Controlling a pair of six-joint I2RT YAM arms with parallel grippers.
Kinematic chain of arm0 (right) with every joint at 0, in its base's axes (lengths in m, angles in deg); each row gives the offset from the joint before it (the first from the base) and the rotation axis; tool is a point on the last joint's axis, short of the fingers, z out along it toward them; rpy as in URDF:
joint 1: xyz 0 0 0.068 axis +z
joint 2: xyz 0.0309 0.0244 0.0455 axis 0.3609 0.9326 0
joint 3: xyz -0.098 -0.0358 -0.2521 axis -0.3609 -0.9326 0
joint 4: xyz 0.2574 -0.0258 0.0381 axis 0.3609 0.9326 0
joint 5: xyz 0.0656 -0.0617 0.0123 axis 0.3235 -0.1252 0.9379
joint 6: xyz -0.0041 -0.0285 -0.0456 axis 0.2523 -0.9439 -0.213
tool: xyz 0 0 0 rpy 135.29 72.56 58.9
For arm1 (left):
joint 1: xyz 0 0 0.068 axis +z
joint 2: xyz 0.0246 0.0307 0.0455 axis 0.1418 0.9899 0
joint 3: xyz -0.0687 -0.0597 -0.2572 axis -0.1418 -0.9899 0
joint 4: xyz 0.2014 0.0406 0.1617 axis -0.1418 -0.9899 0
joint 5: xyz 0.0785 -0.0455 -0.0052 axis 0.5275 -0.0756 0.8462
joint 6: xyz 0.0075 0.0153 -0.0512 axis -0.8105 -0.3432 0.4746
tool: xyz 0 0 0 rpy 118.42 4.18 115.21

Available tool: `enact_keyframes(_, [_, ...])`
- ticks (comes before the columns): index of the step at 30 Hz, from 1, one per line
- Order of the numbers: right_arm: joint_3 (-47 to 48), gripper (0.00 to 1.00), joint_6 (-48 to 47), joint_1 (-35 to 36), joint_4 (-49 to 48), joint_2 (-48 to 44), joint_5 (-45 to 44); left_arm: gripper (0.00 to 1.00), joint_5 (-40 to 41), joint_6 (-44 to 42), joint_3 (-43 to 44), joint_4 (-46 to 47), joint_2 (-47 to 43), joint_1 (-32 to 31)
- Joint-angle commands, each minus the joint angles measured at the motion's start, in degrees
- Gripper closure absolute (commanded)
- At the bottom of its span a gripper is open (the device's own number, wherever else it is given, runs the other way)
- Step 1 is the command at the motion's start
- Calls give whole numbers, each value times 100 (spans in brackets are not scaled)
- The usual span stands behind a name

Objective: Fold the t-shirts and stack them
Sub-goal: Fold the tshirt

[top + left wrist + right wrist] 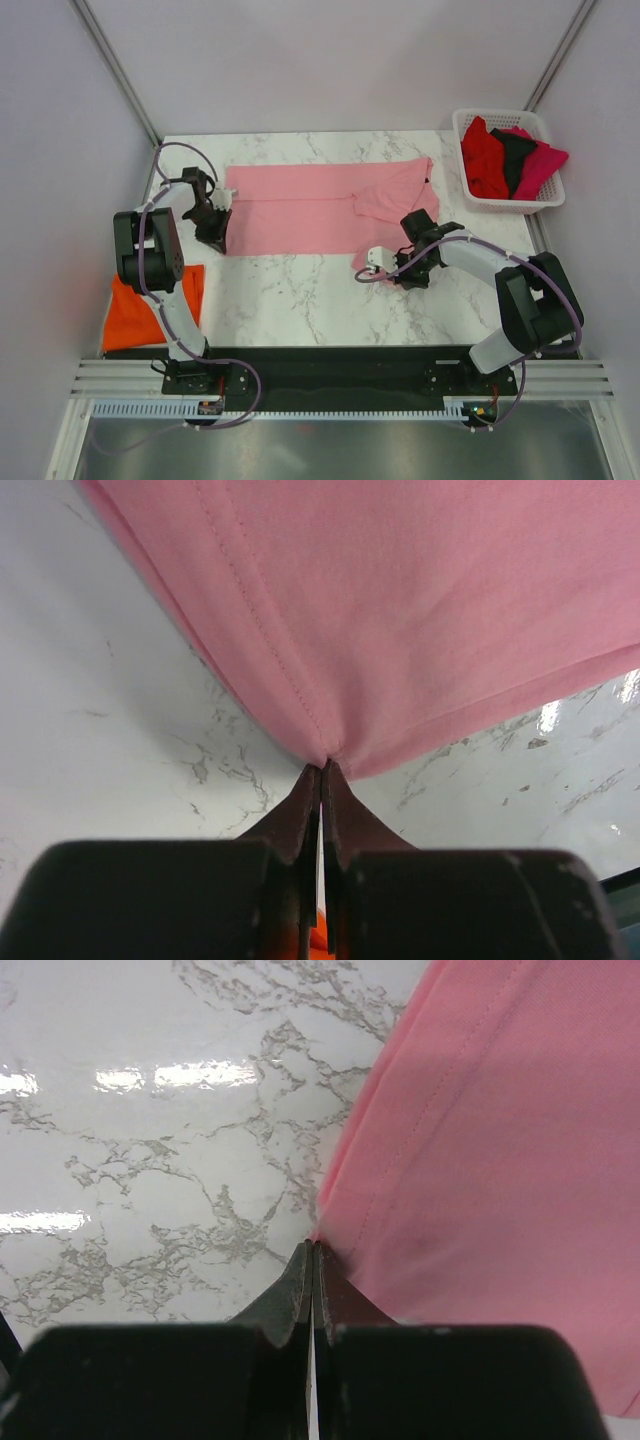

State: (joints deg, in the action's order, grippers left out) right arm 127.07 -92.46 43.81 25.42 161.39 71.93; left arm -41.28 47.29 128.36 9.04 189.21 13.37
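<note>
Across the far half of the marble table [290, 300], the light pink t-shirt [300, 210] lies spread flat, with one sleeve turned in over its right part. The left gripper [322, 775] is clamped on the near-left hem corner. The right gripper [312, 1252] is clamped on the near-right edge. Each holds only a sliver of cloth at the very fingertips.

That thin bite looks like the main risk: a pull could slip one corner free and leave the fold crooked. Uneven travel of the two arms could also skew or bunch the cloth.

The bright orange t-shirt [135, 310] lies at the table's near-left edge, beside the left arm, whose swing could snag it. The red t-shirt [483, 160], black t-shirt [515, 155] and magenta t-shirt [540, 165] sit in the white basket [515, 206] at far right.
</note>
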Motion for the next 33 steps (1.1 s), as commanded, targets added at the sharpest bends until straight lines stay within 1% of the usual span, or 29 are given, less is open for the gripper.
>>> enact_keyframes(1, [281, 100, 394, -50, -136, -97, -21, 98, -263, 0, 169, -93, 34, -20])
enact_keyframes(3, [439, 100, 536, -200, -206, -123, -30, 98, -316, 18, 239, -137, -27, -20])
enact_keyframes(6, [1018, 100, 773, -498, -197, -62, -30, 98, -395, 44, 398, -207, -89, -20])
enact_keyframes(11, [1635, 100, 809, -850, -153, 105, -170, 98, -527, 53, 696, -330, -133, -12])
enact_keyframes(15, [2187, 100, 800, -982, -171, 263, -250, 98, -571, 44, 960, -383, -124, -20])
enact_keyframes(20, [2803, 100, 914, -1140, -223, 596, -346, 98, -597, 53, 1513, -550, -10, -20])
enact_keyframes(27, [3875, 100, 1310, -1334, -434, 1036, -434, 98, -633, 9, 2252, -796, 332, -20])
enact_keyframes(30, [4227, 100, 1468, -1369, -513, 1238, -505, 98, -624, 0, 2620, -840, 499, -20])
enact_keyframes(33, [4570, 100, 1652, -1422, -566, 1467, -584, 98, -580, 9, 2814, -858, 614, -20])
